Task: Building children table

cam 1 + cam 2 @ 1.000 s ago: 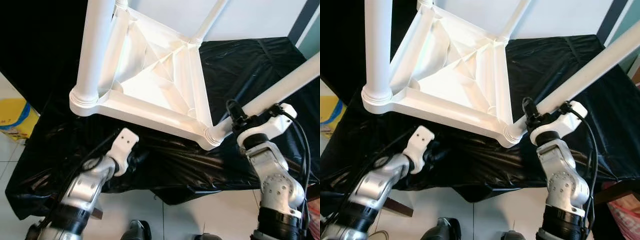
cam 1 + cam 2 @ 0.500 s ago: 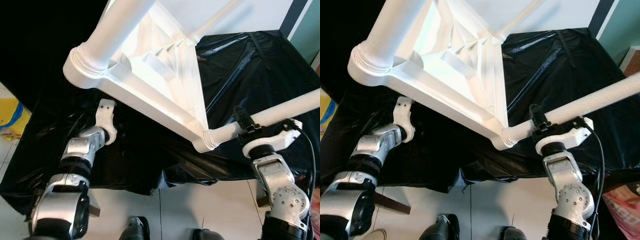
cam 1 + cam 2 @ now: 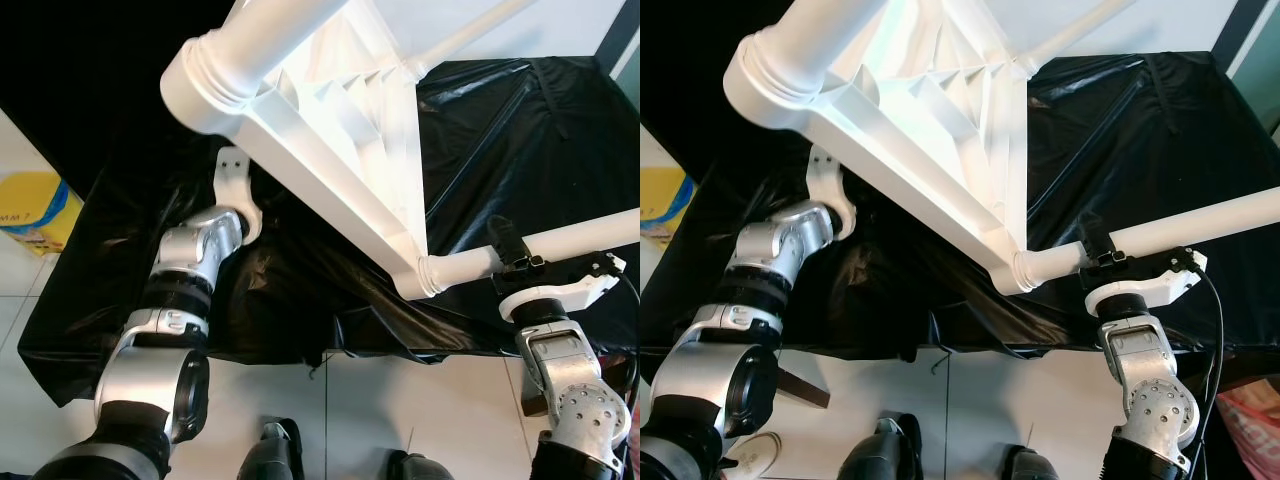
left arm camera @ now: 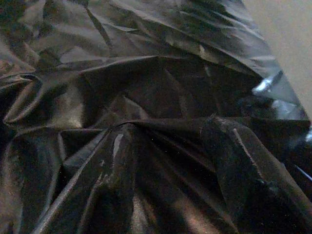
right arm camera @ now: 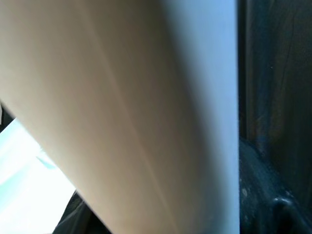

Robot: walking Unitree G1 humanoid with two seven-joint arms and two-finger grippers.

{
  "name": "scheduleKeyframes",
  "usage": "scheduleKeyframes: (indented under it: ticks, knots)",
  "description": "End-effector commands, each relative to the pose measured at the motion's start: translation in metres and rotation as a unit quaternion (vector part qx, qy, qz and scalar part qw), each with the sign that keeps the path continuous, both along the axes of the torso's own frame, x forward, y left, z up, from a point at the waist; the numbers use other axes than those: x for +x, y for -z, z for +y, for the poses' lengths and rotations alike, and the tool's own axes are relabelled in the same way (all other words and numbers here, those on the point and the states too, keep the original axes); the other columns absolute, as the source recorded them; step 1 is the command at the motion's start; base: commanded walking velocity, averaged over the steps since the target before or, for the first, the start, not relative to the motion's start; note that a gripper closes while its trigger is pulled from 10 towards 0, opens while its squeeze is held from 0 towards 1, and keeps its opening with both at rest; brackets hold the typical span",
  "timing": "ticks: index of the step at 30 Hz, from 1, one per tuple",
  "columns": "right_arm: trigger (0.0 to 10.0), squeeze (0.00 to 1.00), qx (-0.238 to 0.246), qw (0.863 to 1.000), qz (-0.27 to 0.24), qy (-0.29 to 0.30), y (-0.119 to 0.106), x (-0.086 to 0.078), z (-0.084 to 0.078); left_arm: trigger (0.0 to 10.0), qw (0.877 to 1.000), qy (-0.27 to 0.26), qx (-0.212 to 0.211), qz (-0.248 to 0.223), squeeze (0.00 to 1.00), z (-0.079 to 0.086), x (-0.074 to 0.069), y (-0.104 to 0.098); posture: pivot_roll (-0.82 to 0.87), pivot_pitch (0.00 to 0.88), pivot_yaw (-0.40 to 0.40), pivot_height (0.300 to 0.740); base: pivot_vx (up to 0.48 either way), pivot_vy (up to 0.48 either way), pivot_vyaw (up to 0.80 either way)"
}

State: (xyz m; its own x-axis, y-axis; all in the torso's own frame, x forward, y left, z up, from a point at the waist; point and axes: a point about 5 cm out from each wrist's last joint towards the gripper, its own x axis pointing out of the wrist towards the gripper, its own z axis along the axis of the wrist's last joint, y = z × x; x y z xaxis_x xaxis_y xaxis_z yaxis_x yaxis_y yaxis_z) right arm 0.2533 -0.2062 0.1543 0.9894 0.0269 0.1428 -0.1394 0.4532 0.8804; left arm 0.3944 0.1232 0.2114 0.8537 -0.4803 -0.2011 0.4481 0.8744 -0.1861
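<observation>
Sheet (image 3: 520,150): black, glossy, crumpled plastic over the counter, hanging over the front edge; likely laid to keep the white parts from scuffing.
Table (image 3: 340,130): white plastic, upside down and tipped above the sheet, ribbed underside facing the camera; near edge raised, probably so the legs can be reached and turned.
Table look: moulded frame with diagonal ribs meeting in the middle, round threaded collars at the corners, smooth matt tubes for legs.
Near leg (image 3: 270,30): thick, seated in the front-left collar, rising out of the top of the view.
Right leg (image 3: 570,240): seated in the front-right corner socket, jutting sideways towards the robot's right; joint looks closed, though full tightness cannot be judged.
Far leg (image 3: 470,30): thin with distance, at the back corner.
Left arm (image 3: 195,265): reaches forward under the raised front rail, wrist just below it, seemingly to prop or steady the frame.
Left tool: visible just below the rail, fingers spread or pressed together cannot be told; wrist view shows dark folds of sheet.
Right tool (image 3: 515,262): black fingers pinching the right leg just beside the socket, close to the joint for best control when twisting or holding.
Right wrist view: pale tube of the right leg close against the lens.
Bin (image 3: 35,210): yellow and blue, on the tiled floor (image 3: 440,400) beside the counter.
</observation>
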Motion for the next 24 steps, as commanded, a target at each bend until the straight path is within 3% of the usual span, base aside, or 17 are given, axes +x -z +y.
scheduleKeyframes:
  ticks: [1,5,8,11,13,14,15,16,17,18,19,20,24]
  knots:
    - [10.0,0.00,0.031,0.996,0.068,-0.045,0.033,-0.007,0.019,10.0,0.992,0.050,-0.002,-0.117,0.00,-0.015,-0.003,-0.070,-0.08,0.163,0.091,0.740,0.000,0.000,0.00]
    - [10.0,0.00,0.020,0.997,0.065,-0.040,0.032,-0.010,0.017,10.0,0.988,0.093,0.046,-0.115,0.00,-0.019,-0.013,-0.064,-0.09,0.169,0.095,0.740,0.000,0.000,0.00]
    - [10.0,0.00,-0.025,0.999,0.036,-0.030,0.016,-0.008,0.011,10.0,0.980,0.129,0.139,-0.065,0.00,-0.009,-0.026,-0.021,-0.09,0.172,0.095,0.740,0.000,0.000,0.00]
    - [10.0,0.00,-0.036,0.999,0.024,-0.028,0.010,-0.007,0.010,10.0,0.977,0.138,0.157,-0.048,0.00,-0.006,-0.032,-0.011,-0.09,0.174,0.095,0.740,0.000,0.000,0.00]
    - [10.0,0.00,-0.038,0.999,0.007,-0.024,0.000,-0.005,0.005,10.0,0.963,0.181,0.197,-0.033,0.00,0.003,-0.047,0.005,-0.09,0.178,0.091,0.740,0.000,0.000,0.00]
    - [10.0,0.00,-0.038,0.999,0.007,-0.024,0.000,-0.005,0.005,10.0,0.963,0.181,0.197,-0.033,0.00,0.003,-0.047,0.005,-0.09,0.178,0.091,0.740,0.000,0.000,0.00]
    - [10.0,0.00,-0.041,0.999,-0.007,-0.011,-0.008,-0.003,-0.001,10.0,0.937,0.259,0.232,-0.021,0.00,0.012,-0.076,0.018,-0.08,0.184,0.082,0.740,0.000,0.000,0.00]
    - [10.0,0.00,-0.041,0.999,-0.007,-0.011,-0.008,-0.003,-0.001,10.0,0.937,0.259,0.232,-0.021,0.00,0.012,-0.076,0.018,-0.08,0.184,0.082,0.740,0.000,0.000,0.00]
    - [10.0,0.00,-0.044,0.999,-0.015,-0.007,-0.011,-0.002,-0.004,10.0,0.922,0.299,0.245,-0.026,0.00,0.014,-0.092,0.019,-0.07,0.185,0.081,0.740,0.000,0.000,0.00]
    - [10.0,0.00,-0.048,0.999,-0.016,-0.008,-0.012,-0.002,-0.005,10.0,0.933,0.285,0.218,-0.024,0.00,0.016,-0.093,0.012,-0.07,0.187,0.080,0.740,0.000,0.000,0.00]
    - [10.0,0.00,-0.048,0.999,-0.016,-0.008,-0.012,-0.002,-0.005,10.0,0.933,0.285,0.218,-0.024,0.00,0.016,-0.093,0.012,-0.07,0.187,0.080,0.740,0.000,0.000,0.00]
    - [10.0,0.00,-0.051,0.999,-0.015,-0.009,-0.011,-0.002,-0.005,10.0,0.942,0.272,0.197,-0.021,0.00,0.017,-0.092,0.006,-0.07,0.187,0.080,0.740,0.000,0.000,0.00]
    - [10.0,0.00,-0.063,0.998,-0.028,-0.008,-0.018,0.000,-0.006,10.0,0.927,0.296,0.229,-0.027,0.00,0.029,-0.111,-0.001,-0.06,0.188,0.077,0.740,0.000,0.000,0.00]
